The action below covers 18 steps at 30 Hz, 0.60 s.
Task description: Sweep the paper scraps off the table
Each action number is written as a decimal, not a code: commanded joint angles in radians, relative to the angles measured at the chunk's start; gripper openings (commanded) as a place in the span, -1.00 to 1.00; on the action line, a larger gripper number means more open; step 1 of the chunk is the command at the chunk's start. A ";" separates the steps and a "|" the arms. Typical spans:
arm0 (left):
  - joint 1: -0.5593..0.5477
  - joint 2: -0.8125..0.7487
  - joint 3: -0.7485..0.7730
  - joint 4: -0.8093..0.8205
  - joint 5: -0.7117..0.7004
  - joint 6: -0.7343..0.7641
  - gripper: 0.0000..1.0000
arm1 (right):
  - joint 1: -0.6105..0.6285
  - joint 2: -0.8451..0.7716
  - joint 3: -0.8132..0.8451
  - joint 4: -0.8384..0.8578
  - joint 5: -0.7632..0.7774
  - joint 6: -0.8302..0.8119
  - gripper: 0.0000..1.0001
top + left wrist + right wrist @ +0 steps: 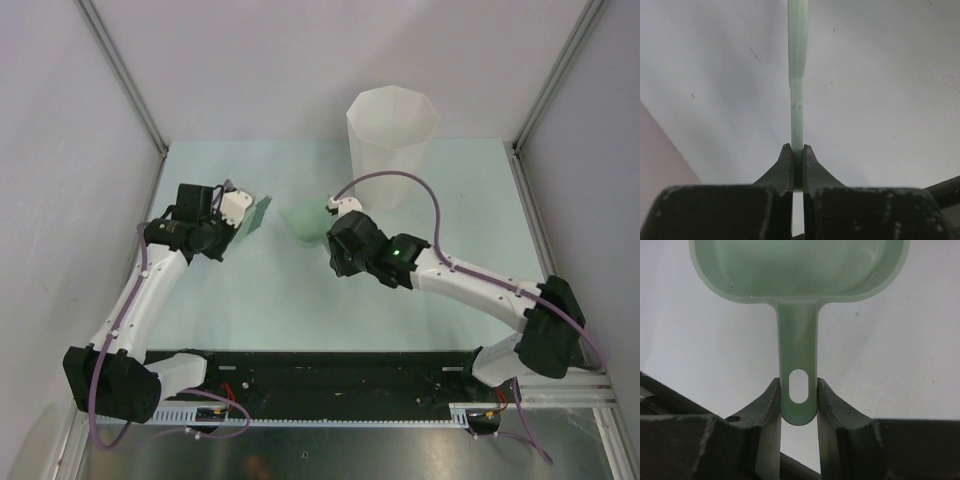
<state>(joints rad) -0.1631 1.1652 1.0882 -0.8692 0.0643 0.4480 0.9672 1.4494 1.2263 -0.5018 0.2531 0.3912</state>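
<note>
1. Top external is showing me both arms reaching over the middle of the mint counter (300, 300), with the white bin (392, 130) standing just behind the right one.
2. On the left wrist, I'm seeing the left gripper (796, 150) pinching a thin green sweeper blade (798, 60) edge-on, jaws almost touching.
3. On the right wrist, the right gripper (798, 390) is clamping the dustpan (800, 270) by its slotted handle, jaws narrow.
4. Blade and dustpan are sitting near each other, not touching.
</note>
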 commanded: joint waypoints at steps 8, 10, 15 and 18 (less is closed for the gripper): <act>0.011 -0.021 0.013 0.044 -0.037 -0.006 -1.00 | 0.005 0.213 -0.083 0.126 0.008 0.115 -1.00; 0.011 -0.025 0.009 0.044 -0.032 -0.008 -1.00 | 0.008 0.247 -0.091 0.135 0.017 0.118 -1.00; 0.013 -0.033 -0.010 0.044 -0.017 0.000 -1.00 | 0.018 0.272 -0.102 0.152 0.028 0.123 -0.99; 0.011 -0.032 -0.010 0.044 -0.006 -0.002 -1.00 | 0.027 0.269 -0.103 0.149 0.017 0.120 -0.26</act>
<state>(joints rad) -0.1604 1.1618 1.0813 -0.8509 0.0368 0.4480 0.9771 1.7245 1.1202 -0.4049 0.2478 0.4896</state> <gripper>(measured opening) 0.036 0.308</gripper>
